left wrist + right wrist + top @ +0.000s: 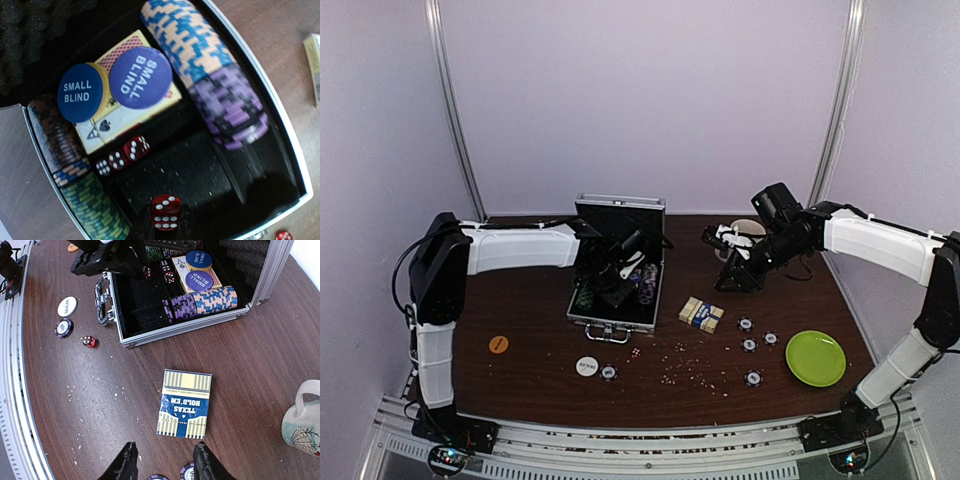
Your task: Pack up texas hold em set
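Observation:
The silver case (617, 312) lies open, its lid upright at the back. My left gripper (620, 282) is inside it, shut on a red die (166, 212) above the black middle compartment. In the left wrist view, rows of poker chips (200, 60) line both sides, with two blue "small blind" discs (140, 77) on a card deck and three red dice (122, 157) beside it. My right gripper (165, 462) is open, high over the table just short of the blue-cream card deck (184, 404), which also shows in the top view (701, 313).
Loose chips (749, 345) lie right of the deck, one (609, 372) by the white dealer disc (587, 366). A red die (89, 341) lies near the case handle. An orange disc (498, 344) lies at left, a lime plate (815, 357) at right, a mug (750, 230) behind.

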Robot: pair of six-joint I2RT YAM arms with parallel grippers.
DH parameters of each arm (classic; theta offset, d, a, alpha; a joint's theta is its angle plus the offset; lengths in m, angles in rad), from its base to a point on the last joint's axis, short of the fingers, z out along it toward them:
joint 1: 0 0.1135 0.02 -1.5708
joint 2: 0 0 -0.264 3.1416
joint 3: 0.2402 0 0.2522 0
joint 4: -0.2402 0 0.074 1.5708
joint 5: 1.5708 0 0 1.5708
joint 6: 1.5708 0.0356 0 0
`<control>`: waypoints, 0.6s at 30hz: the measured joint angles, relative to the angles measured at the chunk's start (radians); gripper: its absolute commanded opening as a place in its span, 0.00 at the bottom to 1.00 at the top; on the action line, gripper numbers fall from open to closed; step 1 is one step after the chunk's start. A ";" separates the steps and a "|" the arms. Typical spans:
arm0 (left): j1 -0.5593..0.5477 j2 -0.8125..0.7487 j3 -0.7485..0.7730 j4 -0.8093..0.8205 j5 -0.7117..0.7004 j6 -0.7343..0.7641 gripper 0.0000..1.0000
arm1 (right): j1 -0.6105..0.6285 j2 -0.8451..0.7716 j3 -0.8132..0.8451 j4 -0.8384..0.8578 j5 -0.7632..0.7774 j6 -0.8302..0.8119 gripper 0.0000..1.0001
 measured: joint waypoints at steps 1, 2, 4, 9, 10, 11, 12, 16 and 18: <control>0.008 0.012 0.003 0.014 -0.002 -0.006 0.13 | 0.000 0.000 0.000 0.000 0.000 -0.001 0.38; 0.014 0.023 0.007 0.024 -0.002 -0.011 0.13 | 0.000 0.000 0.000 0.000 0.000 -0.002 0.39; 0.022 0.045 0.016 0.044 -0.002 -0.019 0.13 | 0.000 0.000 0.000 0.000 0.000 -0.003 0.38; 0.036 0.071 0.022 0.081 0.003 -0.031 0.13 | 0.000 0.000 0.000 0.000 0.000 -0.004 0.39; 0.038 0.077 0.026 0.087 0.004 -0.032 0.13 | 0.000 0.000 0.000 0.000 0.000 -0.006 0.39; 0.040 0.085 0.033 0.090 0.006 -0.034 0.13 | 0.000 0.000 0.000 0.000 0.000 -0.006 0.39; 0.041 0.093 0.040 0.092 0.007 -0.034 0.13 | 0.000 0.000 0.000 -0.001 0.000 -0.007 0.39; 0.045 0.126 0.063 0.100 0.008 -0.034 0.13 | 0.000 0.002 0.000 -0.007 0.000 -0.010 0.39; 0.047 0.138 0.074 0.100 0.010 -0.034 0.14 | 0.000 0.004 0.000 -0.009 0.000 -0.011 0.39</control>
